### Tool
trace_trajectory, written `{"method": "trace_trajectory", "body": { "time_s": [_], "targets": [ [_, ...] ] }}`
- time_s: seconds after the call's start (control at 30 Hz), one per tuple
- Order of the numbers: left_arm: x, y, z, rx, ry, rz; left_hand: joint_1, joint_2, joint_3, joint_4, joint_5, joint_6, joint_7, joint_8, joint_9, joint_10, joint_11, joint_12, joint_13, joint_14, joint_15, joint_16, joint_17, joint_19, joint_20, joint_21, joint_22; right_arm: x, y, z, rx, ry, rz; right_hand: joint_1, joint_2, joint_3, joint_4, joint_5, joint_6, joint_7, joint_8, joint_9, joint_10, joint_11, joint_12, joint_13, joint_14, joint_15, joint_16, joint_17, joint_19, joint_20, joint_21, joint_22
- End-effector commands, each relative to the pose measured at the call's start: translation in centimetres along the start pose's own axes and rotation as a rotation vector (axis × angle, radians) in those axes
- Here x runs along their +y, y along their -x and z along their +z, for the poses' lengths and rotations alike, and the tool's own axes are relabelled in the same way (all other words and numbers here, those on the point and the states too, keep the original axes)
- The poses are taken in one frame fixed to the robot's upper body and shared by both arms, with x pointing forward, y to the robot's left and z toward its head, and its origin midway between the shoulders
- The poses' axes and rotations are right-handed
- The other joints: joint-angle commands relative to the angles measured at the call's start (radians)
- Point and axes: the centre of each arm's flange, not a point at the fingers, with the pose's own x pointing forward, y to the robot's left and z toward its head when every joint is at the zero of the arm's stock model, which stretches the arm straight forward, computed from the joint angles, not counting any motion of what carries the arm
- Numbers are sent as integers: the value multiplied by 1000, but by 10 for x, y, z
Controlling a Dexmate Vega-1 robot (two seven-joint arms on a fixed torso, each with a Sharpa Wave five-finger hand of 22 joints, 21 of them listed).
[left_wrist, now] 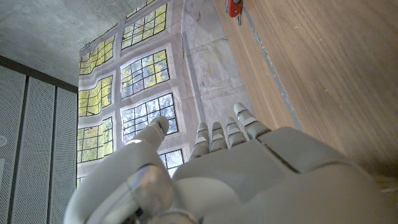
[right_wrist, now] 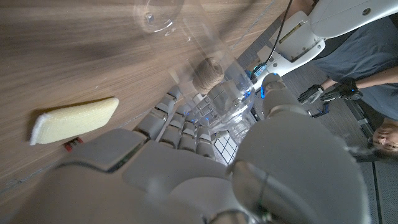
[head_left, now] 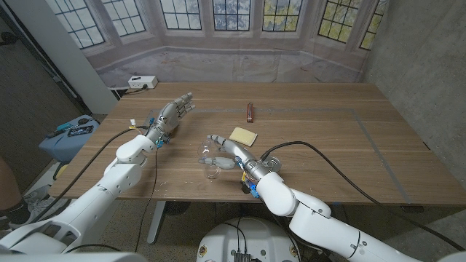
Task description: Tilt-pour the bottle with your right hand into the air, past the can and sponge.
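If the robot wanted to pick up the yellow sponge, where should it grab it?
Probably by its two long edges, coming down from above. The sponge lies flat on the table, so its thin sides are all that a thumb and fingers could pinch. The left hand is open and free; the right hand is open at the bottle.

Both arms are wearing smooth white rounded shells. The left hand (head_left: 172,114) and right hand (head_left: 225,153) are showing grey segmented metal fingers. Black cables are running along each forearm, and small blue and yellow connectors are sitting at the wrists.
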Motion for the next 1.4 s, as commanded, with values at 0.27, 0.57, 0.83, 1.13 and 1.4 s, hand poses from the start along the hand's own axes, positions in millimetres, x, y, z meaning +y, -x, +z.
{"method": "trace_trajectory", "body": {
  "time_s": [0.27,0.57,0.83,1.13,1.4],
  "targets": [
    [-4,-3,0,-1,4,-9,11,0,-6,0,6,18,-4,6,3,13,0,7,5,17,13,8,1,13,-2,-7,2,1,-4,-8,-41,1,19,-8,-25,-8,11,10,-38,8,-5,7,-32,6,2,11,-39,12,-8,5,-42,-2,-3,4],
    [-7,-3,0,2,4,-11,13,0,-7,0,6,20,-3,5,3,19,4,9,5,29,14,11,1,13,-3,-11,2,2,-9,-12,-65,-10,43,-12,-30,-11,13,12,-58,11,-7,10,-50,11,3,16,-61,16,-12,5,-61,-4,-3,4],
    [-7,-2,1,2,2,-15,14,-1,-7,1,6,24,-2,6,3,21,4,9,6,31,14,11,1,14,-4,-14,2,4,-14,-19,-96,-15,55,-13,-32,-12,14,14,-70,9,-7,13,-60,11,5,20,-73,16,-12,6,-71,-6,-3,4],
    [-6,-2,2,3,-1,-12,16,-1,-7,0,6,27,-1,6,4,25,3,11,6,34,15,10,1,17,-4,-17,2,5,-18,-20,-107,-19,35,-5,-31,-10,13,18,-65,1,3,18,-35,3,29,31,-62,3,-3,7,-63,-16,7,4],
    [-5,-1,-1,7,4,-14,18,-1,-7,-1,7,33,-1,7,4,30,4,12,6,36,14,9,0,20,-5,-20,2,7,-23,-24,-113,-33,46,2,-31,-8,11,21,-55,1,10,22,-21,-1,44,40,-42,-3,4,7,-47,-24,14,4]
  ]
}}
